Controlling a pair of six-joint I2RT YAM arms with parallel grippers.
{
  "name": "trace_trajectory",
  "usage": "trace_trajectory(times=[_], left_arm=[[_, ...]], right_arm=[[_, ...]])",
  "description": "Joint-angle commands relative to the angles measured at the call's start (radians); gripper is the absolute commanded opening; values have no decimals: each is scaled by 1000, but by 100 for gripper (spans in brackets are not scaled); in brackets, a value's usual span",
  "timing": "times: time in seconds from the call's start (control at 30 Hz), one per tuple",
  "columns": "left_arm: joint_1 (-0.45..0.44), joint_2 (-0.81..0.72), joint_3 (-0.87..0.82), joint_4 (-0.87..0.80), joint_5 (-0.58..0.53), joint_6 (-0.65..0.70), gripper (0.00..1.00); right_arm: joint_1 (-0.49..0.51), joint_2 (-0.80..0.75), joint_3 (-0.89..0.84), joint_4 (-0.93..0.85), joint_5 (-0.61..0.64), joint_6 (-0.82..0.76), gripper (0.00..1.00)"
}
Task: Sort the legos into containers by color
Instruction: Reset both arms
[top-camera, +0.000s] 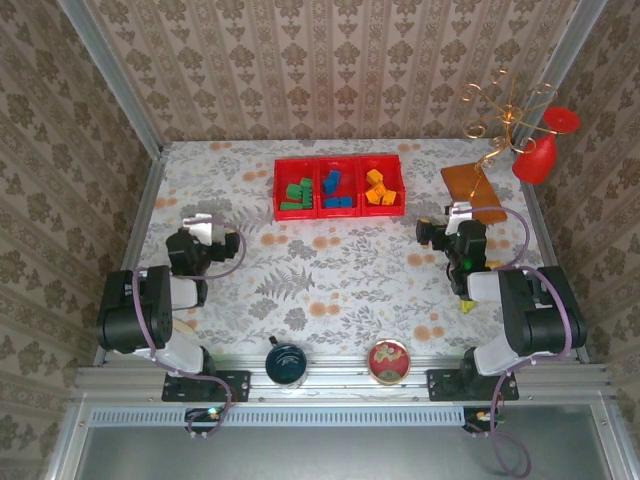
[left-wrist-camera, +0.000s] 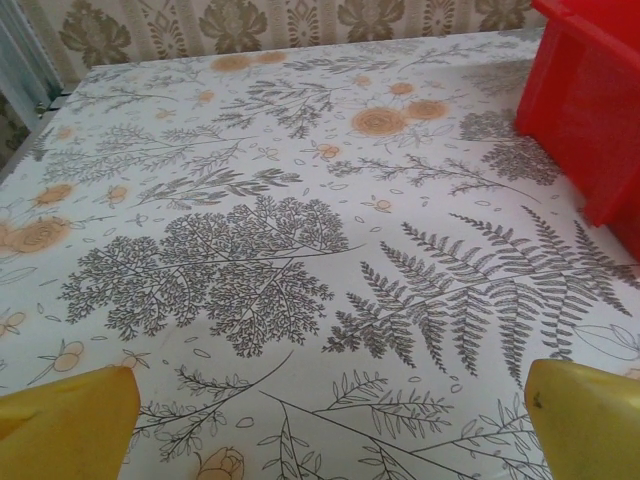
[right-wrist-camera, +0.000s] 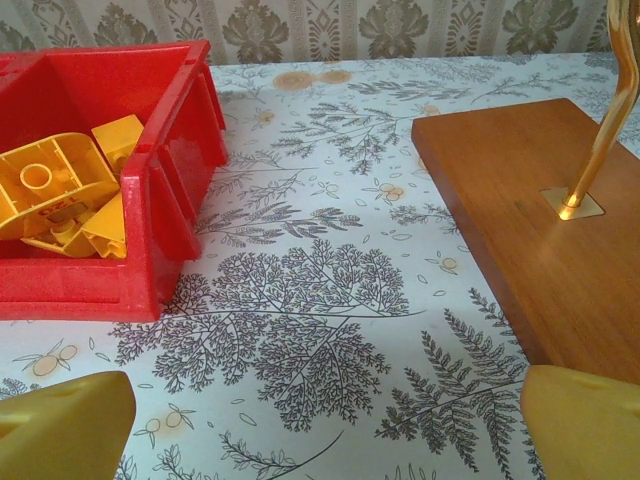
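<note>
At twelve o'clock on the table, close to the far wall: one red tray of three square compartments in a row, holding the legos by colour. Green bricks at the nine o'clock end, blue bricks in the middle, orange-yellow bricks at the three o'clock end; several to each, too heaped for an exact count. Small, glossy, blocky; seen from the right wrist, piled against the tray's wall, one with a raised ring on its face. At eight o'clock from the tray, the left gripper: arm folded back at the elbow, pointing toward twelve, low over bare cloth, yellow fingers spread wide with nothing between. At four o'clock from the tray, the right gripper: folded alike, fingers likewise wide apart and empty. Near the tray at three o'clock, one wooden board bearing a gold wire stand; beyond it, one red goblet. At six o'clock, by the near rail, one dark blue cup and one round red tin.
</note>
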Motion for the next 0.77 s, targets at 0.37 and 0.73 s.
trace_trajectory(times=[0.37, 0.73], left_arm=[[-34, 0, 37, -27, -134, -11, 100], [-36, 0, 37, -27, -140, -10, 100]], right_arm=[[-4, 6, 9, -6, -17, -18, 100], [-3, 5, 6, -6, -1, -12, 100]])
